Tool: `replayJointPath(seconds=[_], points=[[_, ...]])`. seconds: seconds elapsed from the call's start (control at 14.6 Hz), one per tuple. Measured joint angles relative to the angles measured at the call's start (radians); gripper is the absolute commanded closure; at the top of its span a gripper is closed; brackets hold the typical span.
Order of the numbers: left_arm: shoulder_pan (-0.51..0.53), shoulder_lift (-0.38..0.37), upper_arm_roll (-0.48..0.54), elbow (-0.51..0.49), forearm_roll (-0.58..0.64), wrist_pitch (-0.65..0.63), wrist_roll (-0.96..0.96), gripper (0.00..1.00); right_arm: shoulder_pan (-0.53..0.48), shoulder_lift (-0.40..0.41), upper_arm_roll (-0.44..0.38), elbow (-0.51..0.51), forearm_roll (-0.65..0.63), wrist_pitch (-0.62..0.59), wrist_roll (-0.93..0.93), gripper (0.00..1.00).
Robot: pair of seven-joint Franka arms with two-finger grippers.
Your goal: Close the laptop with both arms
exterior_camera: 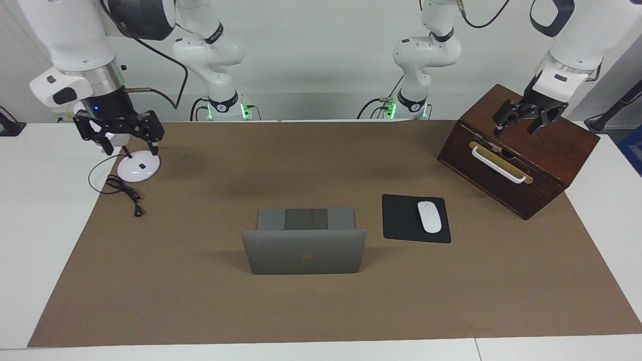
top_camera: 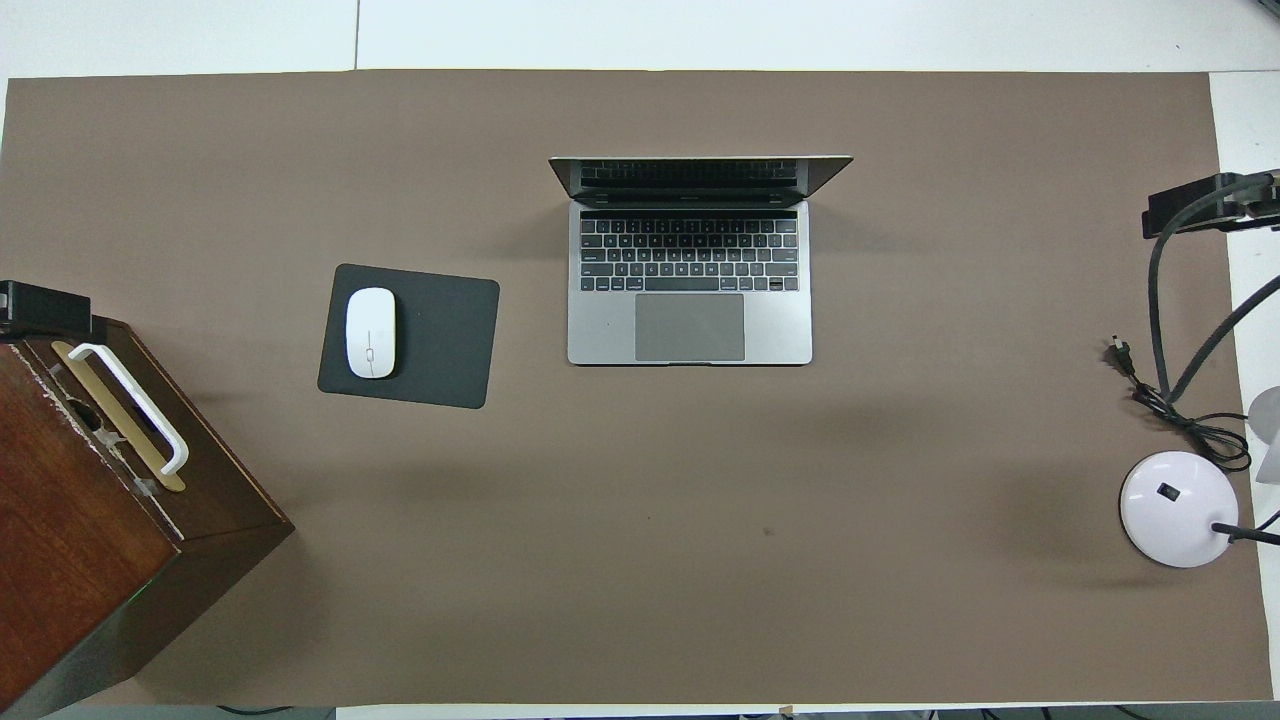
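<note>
The silver-grey laptop point(exterior_camera: 303, 253) point(top_camera: 690, 290) stands open in the middle of the brown mat. Its lid is upright and its keyboard faces the robots. My right gripper point(exterior_camera: 130, 146) hangs open in the air beyond the white lamp base, well away from the laptop. My left gripper point(exterior_camera: 515, 131) hangs open over the top of the wooden box at the left arm's end of the table. Neither gripper holds or touches anything.
A black mouse pad point(exterior_camera: 401, 220) point(top_camera: 440, 340) with a white mouse point(exterior_camera: 429, 216) point(top_camera: 370, 332) lies beside the laptop, toward the left arm's end. A dark wooden box point(exterior_camera: 546, 165) point(top_camera: 80, 520) has a white handle. The lamp base point(exterior_camera: 139, 169) point(top_camera: 1175, 505) and its cable point(exterior_camera: 125, 190) sit at the right arm's end.
</note>
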Motion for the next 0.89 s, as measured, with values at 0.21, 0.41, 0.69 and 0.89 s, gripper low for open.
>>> replayJointPath(seconds=[0.21,0.41,0.69,0.89], points=[[0.004,-0.002,0.002,-0.013,0.000,0.032,0.000,0.43,0.000,0.000,0.000,0.000,0.000,0.000,0.000,0.00],[0.011,-0.020,0.002,-0.075,0.000,0.098,0.000,1.00,0.000,0.000,0.000,0.000,0.000,0.000,0.000,0.00],[0.012,-0.039,0.002,-0.107,0.000,0.115,0.000,1.00,0.001,0.001,0.003,0.000,0.000,0.000,0.000,0.00],[0.012,-0.045,0.002,-0.115,0.000,0.120,-0.010,1.00,0.001,0.001,0.002,0.001,-0.002,0.000,0.000,0.00]])
